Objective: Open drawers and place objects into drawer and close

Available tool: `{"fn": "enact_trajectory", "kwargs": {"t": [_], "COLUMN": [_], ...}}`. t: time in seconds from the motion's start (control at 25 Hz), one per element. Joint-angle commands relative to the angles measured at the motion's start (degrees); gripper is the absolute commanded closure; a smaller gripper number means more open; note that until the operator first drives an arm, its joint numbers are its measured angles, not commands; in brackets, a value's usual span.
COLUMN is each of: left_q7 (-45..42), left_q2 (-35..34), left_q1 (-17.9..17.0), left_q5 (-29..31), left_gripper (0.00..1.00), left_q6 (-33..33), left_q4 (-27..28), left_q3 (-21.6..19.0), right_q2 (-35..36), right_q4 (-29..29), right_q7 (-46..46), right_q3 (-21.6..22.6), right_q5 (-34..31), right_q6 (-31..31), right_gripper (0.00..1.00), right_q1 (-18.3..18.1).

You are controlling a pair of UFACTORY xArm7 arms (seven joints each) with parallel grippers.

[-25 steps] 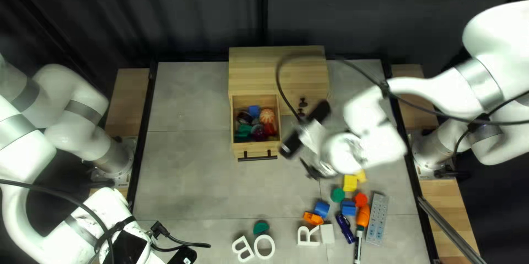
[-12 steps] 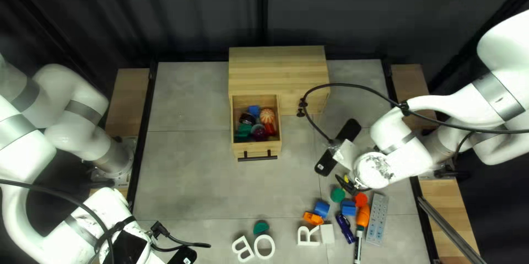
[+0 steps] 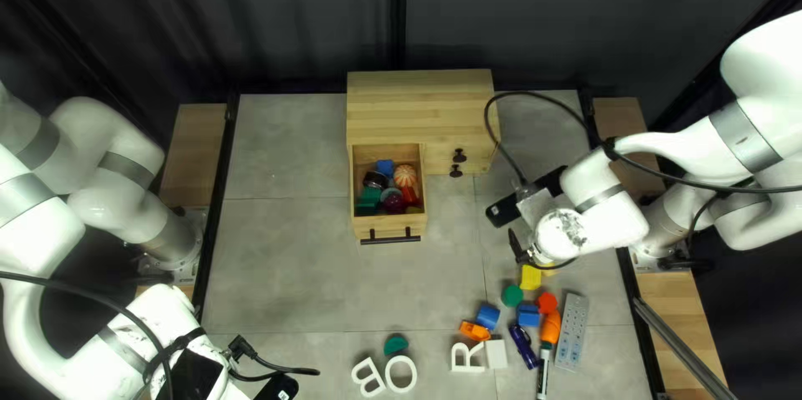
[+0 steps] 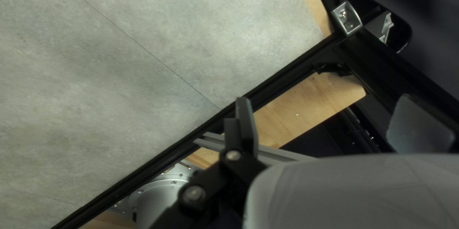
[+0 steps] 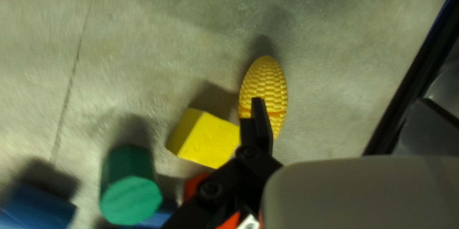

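Observation:
A wooden cabinet (image 3: 418,103) has its left drawer (image 3: 388,223) pulled out, holding a striped orange ball (image 3: 404,175), blue, green, red and dark pieces. Right of it hovers my right gripper (image 3: 535,256). In the right wrist view this gripper (image 5: 338,99) is open and empty; one finger overlaps a yellow toy corn (image 5: 264,85), beside a yellow block (image 5: 208,138) and a green cylinder (image 5: 130,186). My left gripper (image 3: 242,348) is low at the left; in the left wrist view this gripper (image 4: 322,96) is open, with nothing between its fingers.
A blue block (image 3: 488,316), orange piece (image 3: 474,331), purple item (image 3: 523,345), screwdriver (image 3: 550,329) and grey power strip (image 3: 572,331) lie at lower right. White letters (image 3: 368,377) and a green half-round (image 3: 395,345) are near the front. Two dark knobs (image 3: 459,155) stick out from the cabinet.
My right gripper has swung away from the cabinet toward the right, over the yellow pieces, then shifted slightly back toward the far side while turning. The left arm and open drawer look unchanged.

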Motion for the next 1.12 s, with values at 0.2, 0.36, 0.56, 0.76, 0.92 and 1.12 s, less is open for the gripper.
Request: {"fn": "enact_trajectory", "kwargs": {"t": [0.2,0.36,0.56,0.76,0.92,1.12], "left_q7": [0.0,0.0,0.0,0.0,0.0,0.0], "left_q2": [0.0,0.0,0.0,0.0,0.0,0.0], "left_q1": [0.0,0.0,0.0,0.0,0.0,0.0], "left_q5": [0.0,0.0,0.0,0.0,0.0,0.0], "left_gripper": [0.0,0.0,0.0,0.0,0.0,0.0], "left_q6": [0.0,0.0,0.0,0.0,0.0,0.0], "left_q4": [0.0,0.0,0.0,0.0,0.0,0.0], "left_q3": [0.0,0.0,0.0,0.0,0.0,0.0], "right_q2": [-0.38,-1.19,-1.04,-0.42,0.29,-0.47], "right_q4": [-3.6,-6.31,-7.72,-7.64,-7.51,-8.03], "right_q7": [2.83,3.39,4.5,5.92,7.0,8.01], "right_q3": [-0.01,0.01,0.1,0.36,0.52,0.58], "right_q5": [-1.34,-1.8,-2.36,-3.02,-3.38,-3.62], "right_q6": [-7.25,-11.11,-13.78,-14.55,-15.18,-15.19], "right_gripper": [0.0,0.0,0.0,0.0,0.0,0.01], "right_q1": [-0.49,-0.55,-0.71,-0.91,-1.03,-1.2]}}
